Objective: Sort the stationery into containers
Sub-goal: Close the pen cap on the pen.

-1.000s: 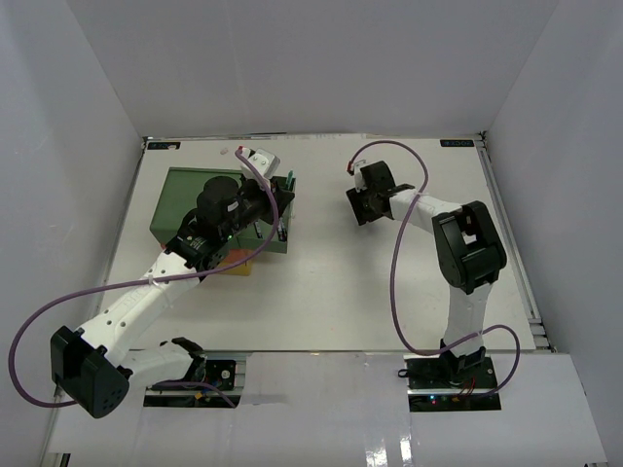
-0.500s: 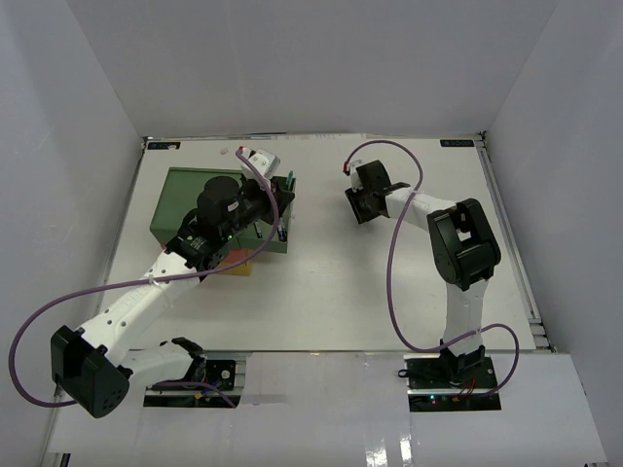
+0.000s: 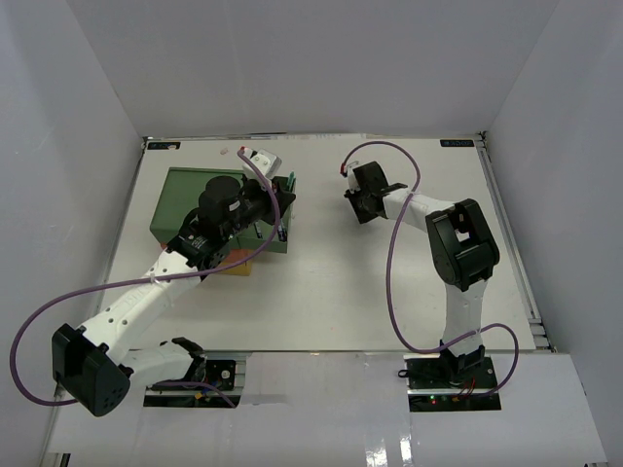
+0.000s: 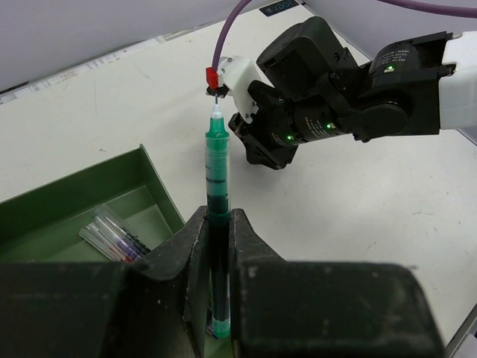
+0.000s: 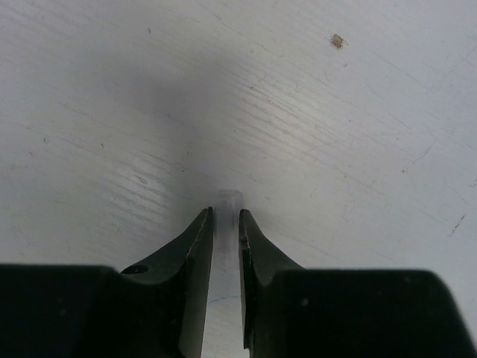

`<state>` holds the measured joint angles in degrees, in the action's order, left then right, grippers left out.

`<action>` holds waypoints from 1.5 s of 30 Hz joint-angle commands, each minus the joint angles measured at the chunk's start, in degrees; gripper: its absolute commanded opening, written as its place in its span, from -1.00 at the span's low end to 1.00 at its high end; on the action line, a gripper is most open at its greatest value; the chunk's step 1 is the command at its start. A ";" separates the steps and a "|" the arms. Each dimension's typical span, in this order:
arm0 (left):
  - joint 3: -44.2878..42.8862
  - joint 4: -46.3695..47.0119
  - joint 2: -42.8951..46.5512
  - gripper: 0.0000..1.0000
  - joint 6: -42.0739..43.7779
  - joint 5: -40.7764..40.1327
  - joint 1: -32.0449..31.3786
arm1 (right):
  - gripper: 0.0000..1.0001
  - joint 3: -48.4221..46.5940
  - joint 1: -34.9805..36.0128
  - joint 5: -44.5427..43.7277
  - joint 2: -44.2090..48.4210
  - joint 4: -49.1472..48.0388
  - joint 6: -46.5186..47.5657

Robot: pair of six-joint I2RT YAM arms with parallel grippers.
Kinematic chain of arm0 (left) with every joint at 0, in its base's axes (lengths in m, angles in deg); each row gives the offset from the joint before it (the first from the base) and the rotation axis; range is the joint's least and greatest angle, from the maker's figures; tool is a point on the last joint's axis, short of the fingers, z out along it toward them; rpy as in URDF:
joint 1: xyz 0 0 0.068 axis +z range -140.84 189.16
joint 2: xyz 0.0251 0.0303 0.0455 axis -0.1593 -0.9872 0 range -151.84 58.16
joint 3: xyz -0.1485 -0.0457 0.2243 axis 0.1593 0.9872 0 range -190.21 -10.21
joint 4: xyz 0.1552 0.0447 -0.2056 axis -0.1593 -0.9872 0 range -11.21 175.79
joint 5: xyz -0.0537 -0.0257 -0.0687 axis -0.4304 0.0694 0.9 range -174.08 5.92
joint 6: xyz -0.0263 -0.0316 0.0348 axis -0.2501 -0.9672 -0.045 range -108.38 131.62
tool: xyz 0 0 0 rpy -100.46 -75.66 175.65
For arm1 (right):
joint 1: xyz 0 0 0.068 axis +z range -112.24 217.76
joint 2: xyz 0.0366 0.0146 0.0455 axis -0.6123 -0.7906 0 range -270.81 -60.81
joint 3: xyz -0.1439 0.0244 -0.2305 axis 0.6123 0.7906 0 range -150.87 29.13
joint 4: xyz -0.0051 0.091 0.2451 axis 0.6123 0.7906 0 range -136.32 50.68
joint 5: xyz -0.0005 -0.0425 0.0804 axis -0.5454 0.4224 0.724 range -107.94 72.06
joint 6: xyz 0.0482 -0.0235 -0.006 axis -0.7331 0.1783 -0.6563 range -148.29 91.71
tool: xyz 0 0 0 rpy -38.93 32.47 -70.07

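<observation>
My left gripper [image 4: 217,224] is shut on a green pen [image 4: 217,175], which stands out past the jaws with its bare tip toward the right arm. It hovers over the right edge of the open green drawer [image 4: 67,194] of the containers [image 3: 180,195], where thin pens [image 4: 112,237] lie. My right gripper [image 5: 226,216] points down at the white table, its jaws drawn narrow on a small clear piece [image 5: 227,200] that pokes out between the tips. In the top view the right gripper [image 3: 358,209] sits right of the green pen [image 3: 289,183].
A tiny whitish scrap [image 3: 261,158] lies behind the drawer stack near the far edge. Orange and yellow tiers [image 3: 237,263] peek out under the left arm. The right arm's purple cable [image 3: 394,253] loops over the table. White walls enclose the table on three sides.
The right wrist has shifted slightly to the left. The left arm and its pen have stayed put.
</observation>
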<state>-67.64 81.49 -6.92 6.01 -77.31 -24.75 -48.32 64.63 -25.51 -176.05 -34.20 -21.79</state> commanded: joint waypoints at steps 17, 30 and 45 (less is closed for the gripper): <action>2.32 4.20 1.71 -0.97 -2.30 11.86 0.25 | -0.85 10.82 2.22 13.18 34.26 -12.80 -9.83; 4.16 9.39 1.45 -0.96 -4.06 17.84 0.25 | -0.85 18.56 2.31 26.01 45.02 -46.46 -27.67; 2.59 16.69 -2.68 -0.96 -7.58 20.83 -2.83 | -0.85 24.71 3.27 31.92 43.96 -65.72 -40.34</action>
<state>-63.18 95.46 -9.85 -0.96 -57.64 -26.74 -24.44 67.54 5.00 -132.03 -91.97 -58.66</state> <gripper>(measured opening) 0.211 0.219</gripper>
